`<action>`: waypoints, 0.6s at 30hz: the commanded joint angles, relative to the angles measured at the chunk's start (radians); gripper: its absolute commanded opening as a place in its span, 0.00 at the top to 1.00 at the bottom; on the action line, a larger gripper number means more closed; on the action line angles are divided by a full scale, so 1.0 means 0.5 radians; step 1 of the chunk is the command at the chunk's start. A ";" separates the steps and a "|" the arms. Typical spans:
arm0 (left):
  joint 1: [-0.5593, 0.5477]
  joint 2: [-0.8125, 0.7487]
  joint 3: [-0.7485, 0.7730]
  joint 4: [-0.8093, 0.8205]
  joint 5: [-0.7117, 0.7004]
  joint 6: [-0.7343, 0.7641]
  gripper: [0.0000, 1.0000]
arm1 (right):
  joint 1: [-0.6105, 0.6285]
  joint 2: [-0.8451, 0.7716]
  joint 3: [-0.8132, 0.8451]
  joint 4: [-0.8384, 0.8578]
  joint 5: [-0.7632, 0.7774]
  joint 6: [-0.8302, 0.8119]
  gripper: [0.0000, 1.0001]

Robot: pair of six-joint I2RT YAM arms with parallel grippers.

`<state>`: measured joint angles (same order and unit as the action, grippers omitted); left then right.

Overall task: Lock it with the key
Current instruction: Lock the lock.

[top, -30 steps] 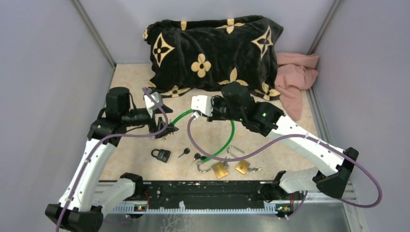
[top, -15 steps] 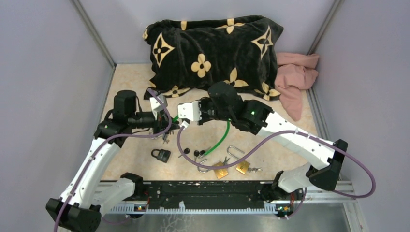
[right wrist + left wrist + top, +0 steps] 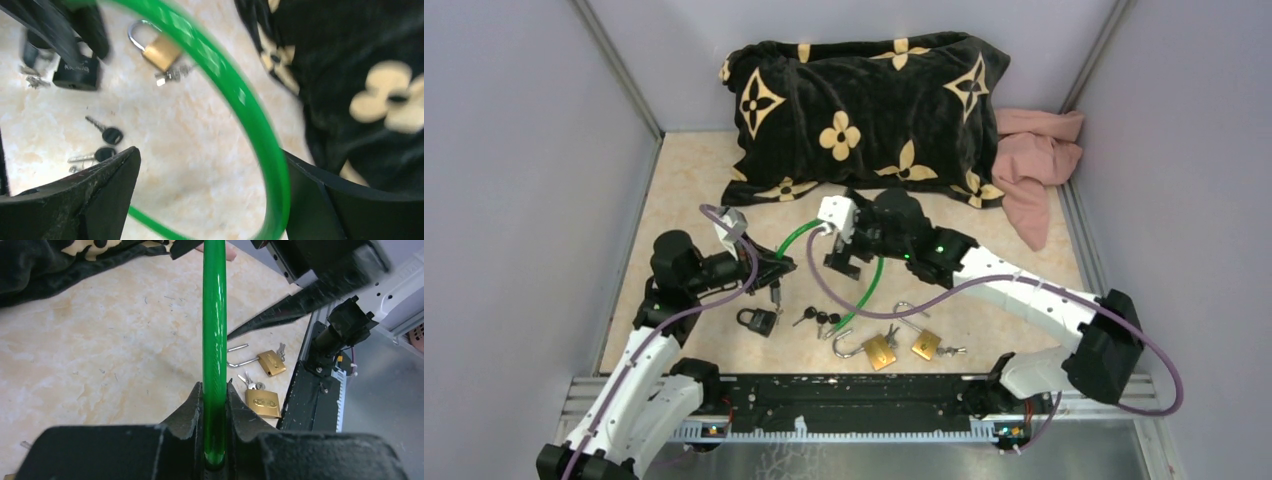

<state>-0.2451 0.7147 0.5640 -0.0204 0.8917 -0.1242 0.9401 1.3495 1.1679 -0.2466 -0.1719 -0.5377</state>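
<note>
– How is the feed looking?
– The overhead view is bright and even, lit from above. I see only short, soft shadows under the arms on the table (image 3: pixel 694 180), with no glare and everything in focus.
– And the wrist views?
– The left is crisp. The green cable (image 3: pixel 214 340) carries a white highlight down its length, and the brass padlocks (image 3: pixel 264 402) read clearly. The dark pillow (image 3: pixel 50 265) loses its detail. The right is smeared by motion blur, so cable and padlock go soft. Only the fingers (image 3: pixel 95 195) in my bottom corners are sharp.
</note>
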 commanded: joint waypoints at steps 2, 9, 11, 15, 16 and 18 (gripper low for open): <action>0.057 -0.125 -0.152 0.653 -0.027 -0.434 1.00 | -0.294 -0.418 -0.434 0.542 -0.248 0.796 0.02; 0.158 -0.235 -0.343 0.986 -0.066 -0.683 1.00 | -0.366 -0.689 -0.975 0.751 0.217 1.581 0.04; 0.178 -0.261 -0.369 1.013 -0.065 -0.718 1.00 | -0.366 -0.719 -1.118 0.838 0.373 1.854 0.05; 0.206 -0.306 -0.436 1.103 -0.060 -0.829 1.00 | -0.365 -0.687 -1.403 1.113 0.550 2.209 0.14; 0.212 -0.315 -0.447 1.120 -0.059 -0.851 1.00 | -0.366 -0.652 -1.463 1.221 0.563 2.254 0.15; 0.214 -0.328 -0.451 1.139 -0.049 -0.863 1.00 | -0.365 -0.581 -1.558 1.402 0.550 2.315 0.17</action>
<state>-0.1474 0.5758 0.3424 0.4191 0.8692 -0.4915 0.7624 1.0180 0.4454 0.2127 0.0284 0.4286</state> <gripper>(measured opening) 0.172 0.845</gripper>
